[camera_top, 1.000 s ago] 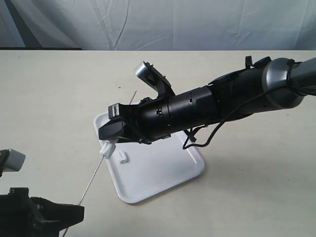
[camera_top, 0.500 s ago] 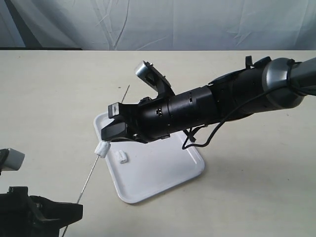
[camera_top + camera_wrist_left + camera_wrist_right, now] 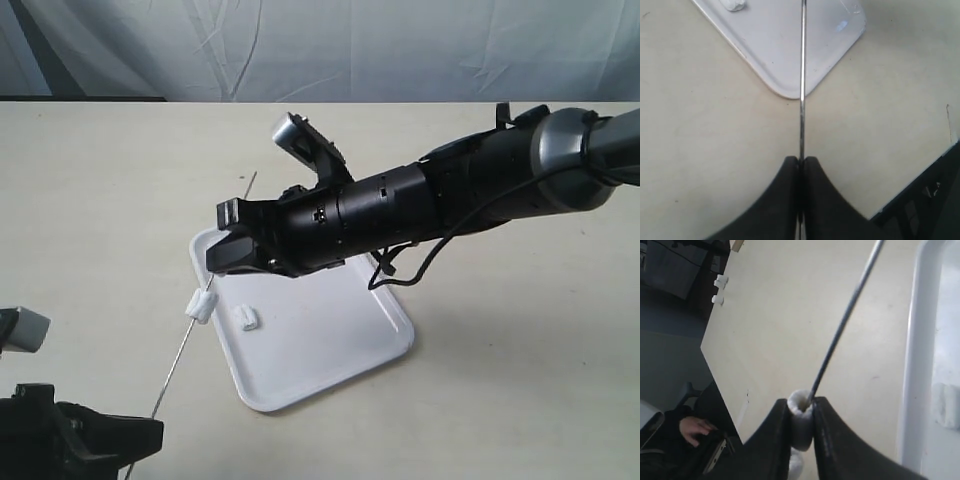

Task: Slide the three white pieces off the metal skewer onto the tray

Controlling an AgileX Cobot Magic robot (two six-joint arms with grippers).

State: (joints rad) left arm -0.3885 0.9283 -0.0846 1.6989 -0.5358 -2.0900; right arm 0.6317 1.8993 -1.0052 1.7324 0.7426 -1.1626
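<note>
The metal skewer (image 3: pixel 178 360) slants from my left gripper (image 3: pixel 140 437), which is shut on its near end, up past the tray's left corner. In the left wrist view the skewer (image 3: pixel 801 75) runs straight out of the shut left gripper (image 3: pixel 801 160). My right gripper (image 3: pixel 215 265) reaches across over the tray (image 3: pixel 330 350). A white piece (image 3: pixel 200 304) sits on the skewer just below its tips. In the right wrist view the right gripper (image 3: pixel 801 402) is shut on a white piece (image 3: pixel 801 422) threaded on the skewer (image 3: pixel 845 320); a second piece (image 3: pixel 795 466) shows behind it. A third piece (image 3: pixel 245 317) lies on the tray.
The tray's rim (image 3: pixel 917 365) runs beside the skewer, with the loose piece (image 3: pixel 946 405) inside it. The tray's corner (image 3: pixel 790 90) lies under the skewer. A cable (image 3: pixel 400 275) hangs from the right arm. Beige tabletop surrounds the tray.
The skewer and the white piece on it have shifted left and slightly down. The left gripper has stayed about where it was in view. The right arm has lifted a little.
</note>
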